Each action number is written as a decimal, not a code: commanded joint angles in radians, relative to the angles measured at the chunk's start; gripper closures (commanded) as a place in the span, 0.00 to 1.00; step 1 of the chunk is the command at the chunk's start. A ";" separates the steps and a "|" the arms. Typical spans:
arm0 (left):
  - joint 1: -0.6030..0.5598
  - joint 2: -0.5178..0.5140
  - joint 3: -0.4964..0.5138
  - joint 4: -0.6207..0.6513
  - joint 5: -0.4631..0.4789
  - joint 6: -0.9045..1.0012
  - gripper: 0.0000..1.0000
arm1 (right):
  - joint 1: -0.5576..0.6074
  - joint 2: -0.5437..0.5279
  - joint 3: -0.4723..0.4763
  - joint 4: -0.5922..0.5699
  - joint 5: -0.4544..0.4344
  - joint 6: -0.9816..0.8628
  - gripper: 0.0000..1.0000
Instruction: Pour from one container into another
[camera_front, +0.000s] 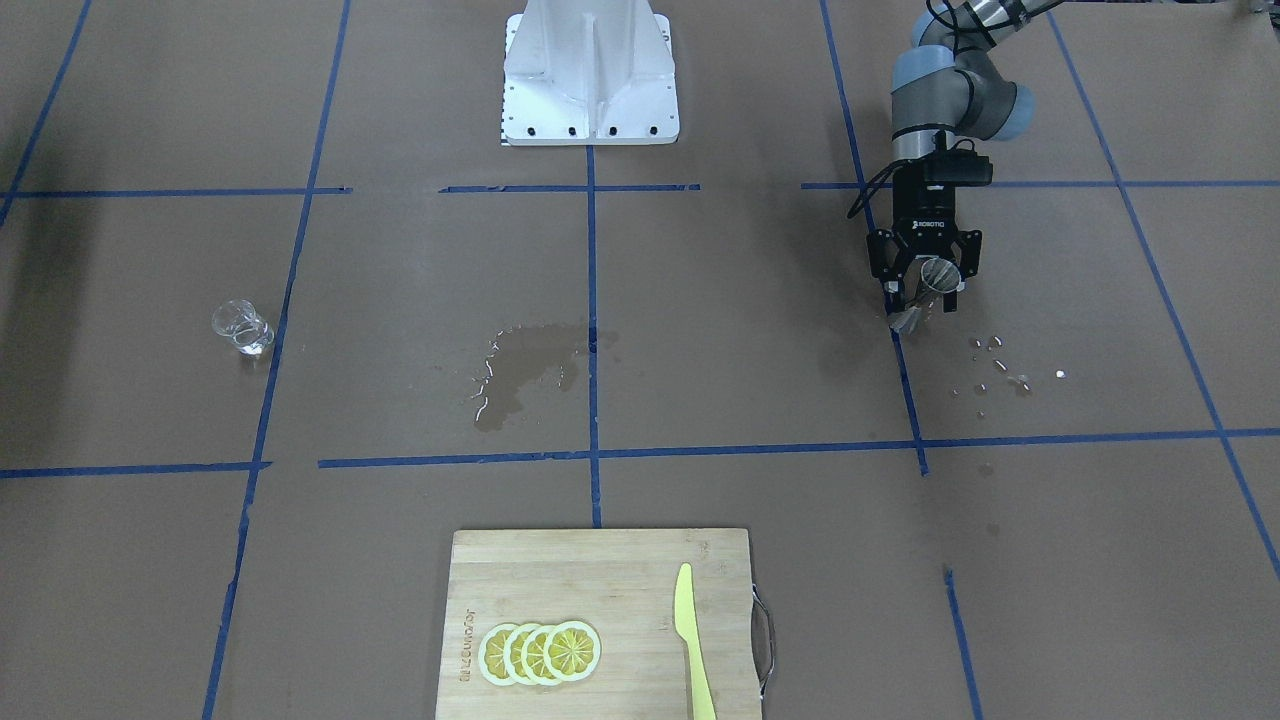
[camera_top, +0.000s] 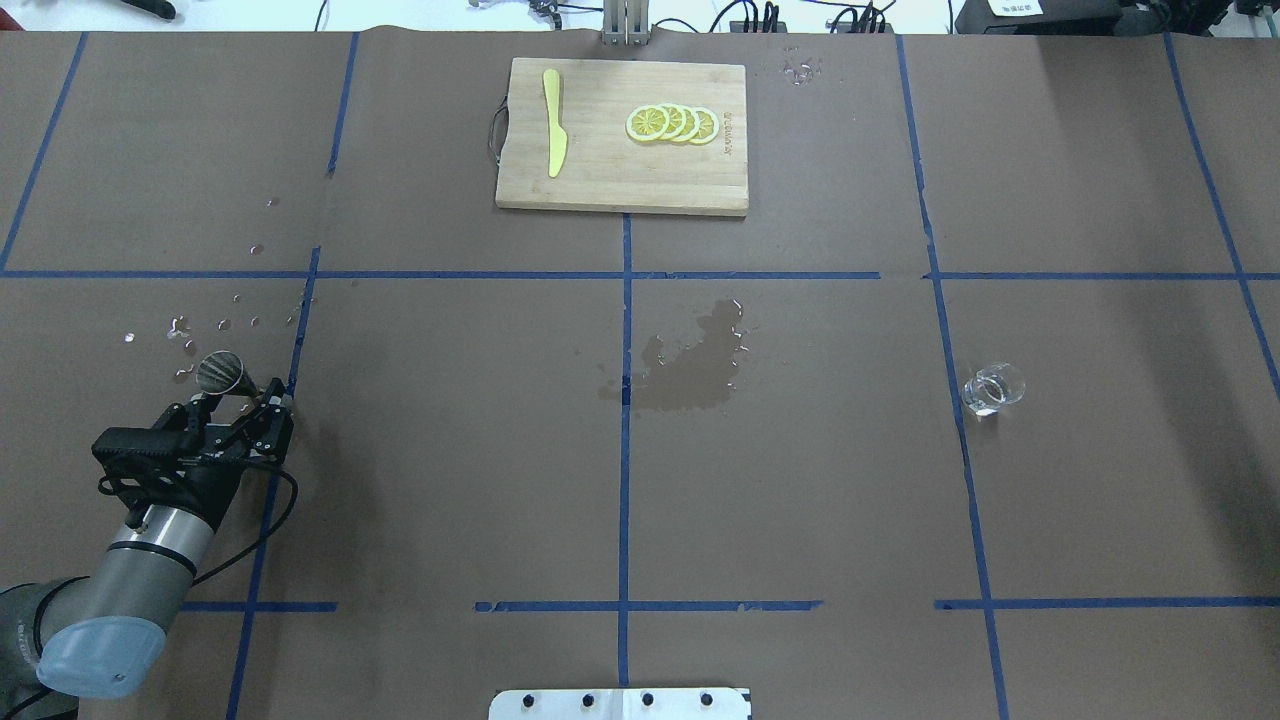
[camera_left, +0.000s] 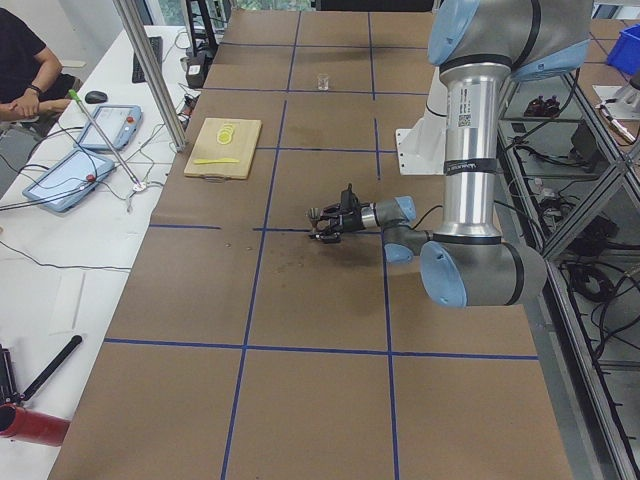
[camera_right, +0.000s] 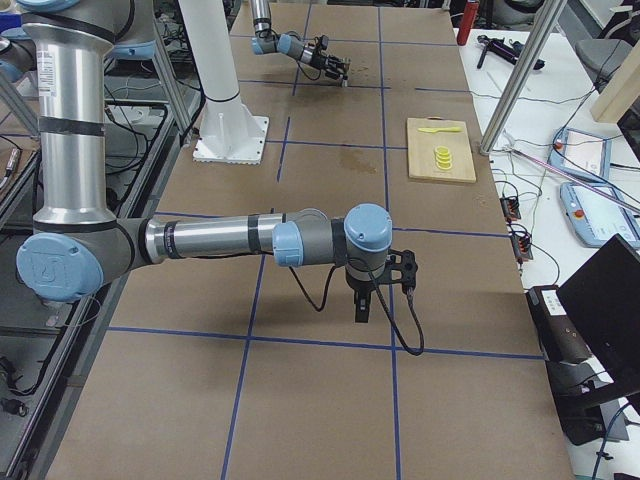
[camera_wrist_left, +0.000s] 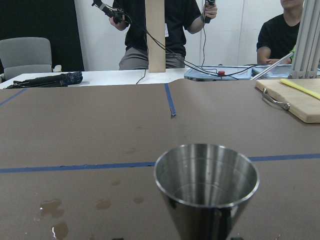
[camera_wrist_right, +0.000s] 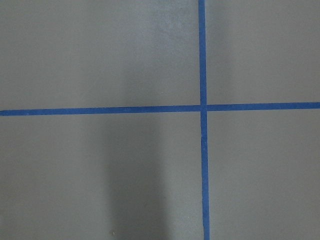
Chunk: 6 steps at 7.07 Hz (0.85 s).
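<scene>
Left end effector (camera_front: 922, 296) was closing on jigger (camera_top: 222, 372) near tabletop's (camera_top: 800, 500) left edge; tumbler (camera_top: 993, 388) stood well apart, toward right edge. Pour prob. not begun; next needs them brought together. Right end effector (camera_right: 361, 312): spread.

the left arm reaches low and forward, wrist nearly level, and the left gripper (camera_top: 238, 397) has its fingers closing on the metal jigger (camera_wrist_left: 206, 185). the right arm stretches far out – the right gripper (camera_right: 362, 308) points straight down, its jaws wide open.

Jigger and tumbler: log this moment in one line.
left pincer: closing on jigger | tumbler: ungrasped, robot's right side | right pincer: open | wet patch: centre
</scene>
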 joint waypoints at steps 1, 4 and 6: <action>-0.004 -0.006 0.002 0.000 -0.001 0.002 0.48 | 0.000 0.000 0.000 0.000 0.000 0.000 0.00; -0.006 -0.006 0.002 0.000 -0.001 0.003 0.68 | 0.000 0.000 0.000 0.000 0.000 0.001 0.00; -0.007 -0.007 0.002 -0.002 -0.003 0.003 0.98 | 0.000 0.002 -0.001 0.000 0.000 0.001 0.00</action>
